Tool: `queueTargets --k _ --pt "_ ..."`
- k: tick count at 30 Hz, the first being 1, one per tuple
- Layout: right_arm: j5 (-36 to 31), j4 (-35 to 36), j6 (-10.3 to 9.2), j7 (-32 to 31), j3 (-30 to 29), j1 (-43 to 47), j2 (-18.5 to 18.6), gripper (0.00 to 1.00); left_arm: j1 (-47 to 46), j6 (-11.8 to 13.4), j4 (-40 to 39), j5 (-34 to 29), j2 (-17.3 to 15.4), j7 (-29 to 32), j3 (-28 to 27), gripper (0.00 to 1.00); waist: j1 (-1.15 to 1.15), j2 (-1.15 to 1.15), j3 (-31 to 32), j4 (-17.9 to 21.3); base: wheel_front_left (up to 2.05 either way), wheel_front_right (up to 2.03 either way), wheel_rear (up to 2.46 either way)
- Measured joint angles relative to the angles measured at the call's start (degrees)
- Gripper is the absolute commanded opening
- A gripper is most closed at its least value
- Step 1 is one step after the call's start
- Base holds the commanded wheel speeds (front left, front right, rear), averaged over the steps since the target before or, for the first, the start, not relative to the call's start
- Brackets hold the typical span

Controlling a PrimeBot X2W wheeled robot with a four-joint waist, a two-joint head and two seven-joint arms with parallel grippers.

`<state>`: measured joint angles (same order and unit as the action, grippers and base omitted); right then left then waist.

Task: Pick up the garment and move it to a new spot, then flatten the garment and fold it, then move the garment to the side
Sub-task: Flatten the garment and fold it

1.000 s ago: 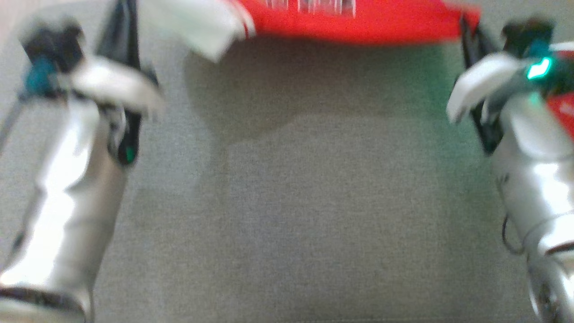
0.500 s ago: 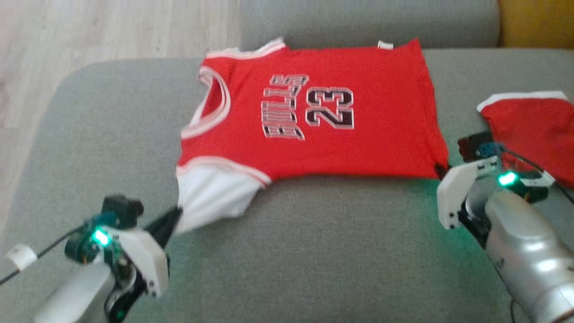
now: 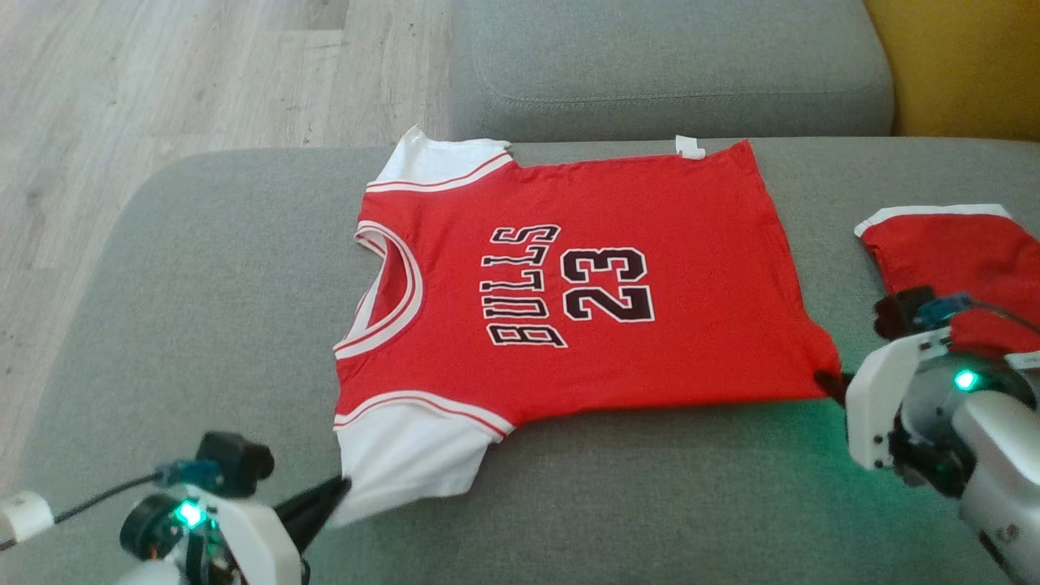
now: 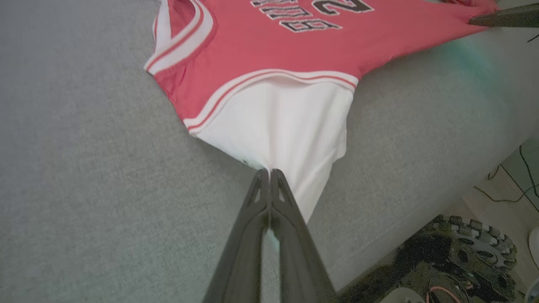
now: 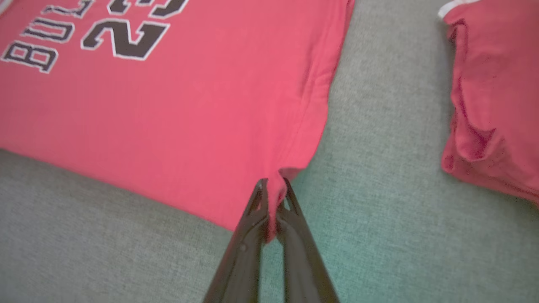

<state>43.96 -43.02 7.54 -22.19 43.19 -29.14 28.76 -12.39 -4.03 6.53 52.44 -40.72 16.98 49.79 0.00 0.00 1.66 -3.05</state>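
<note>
I see the red shirt (image 3: 585,284) spread flat on the grey sofa (image 3: 203,284), print side up, with the collar toward the left. My left tool (image 4: 269,171) is clamped on the edge of the near white sleeve (image 3: 406,471), its fingers pressed together over the cloth. My right tool (image 5: 273,182) is pinched tight on the shirt's near hem corner. A second red cloth (image 3: 959,252) lies on the sofa just beyond the right tool, apart from the shirt.
</note>
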Motion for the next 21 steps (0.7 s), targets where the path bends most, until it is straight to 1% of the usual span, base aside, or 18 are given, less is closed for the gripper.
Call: queueTargets --k 2,4,7,12,16,18,21 --pt "1.67 1.99 0.00 0.09 -1.23 0.38 0.93 0.00 -0.15 1.22 -1.66 0.00 -0.10 -0.76 -1.04 0.00 0.00 0.00 -0.10 0.02 0.00 0.00 0.00" --pt "2.47 3.07 0.00 0.74 -2.30 0.43 1.12 0.00 -0.33 2.31 -2.32 0.00 -0.09 -1.71 -1.96 0.00 0.00 0.00 -0.29 0.06 0.00 0.00 0.00" --pt "3.32 3.86 0.00 1.57 -4.27 0.43 0.88 0.00 -0.79 3.01 -2.65 -0.04 0.03 -2.50 -2.63 0.00 0.01 0.00 -0.79 0.20 0.00 0.00 0.00" --pt "4.03 4.03 0.00 2.03 -8.11 0.37 0.18 0.00 -4.90 2.99 -1.85 -0.26 0.46 -2.69 -3.83 0.00 0.01 0.00 -2.38 0.55 0.00 0.00 0.00" --pt "4.03 3.41 0.00 2.01 -10.76 -0.08 -1.86 0.00 -8.92 2.44 0.43 -0.25 1.44 -2.36 -5.10 0.00 0.01 0.00 -3.69 0.89 0.00 0.00 0.00" --pt "4.34 2.74 -0.01 1.65 -12.45 -1.26 -3.31 0.00 -10.73 2.27 1.81 -0.31 1.81 -2.05 -5.26 0.00 0.01 0.00 -4.27 1.14 0.00 0.00 0.00" --pt "3.98 1.59 0.00 0.89 -13.48 -3.84 -4.57 0.00 -13.57 1.42 4.70 -0.67 2.36 -1.08 -5.23 0.00 0.01 0.00 -5.26 1.51 0.00 0.00 0.00"
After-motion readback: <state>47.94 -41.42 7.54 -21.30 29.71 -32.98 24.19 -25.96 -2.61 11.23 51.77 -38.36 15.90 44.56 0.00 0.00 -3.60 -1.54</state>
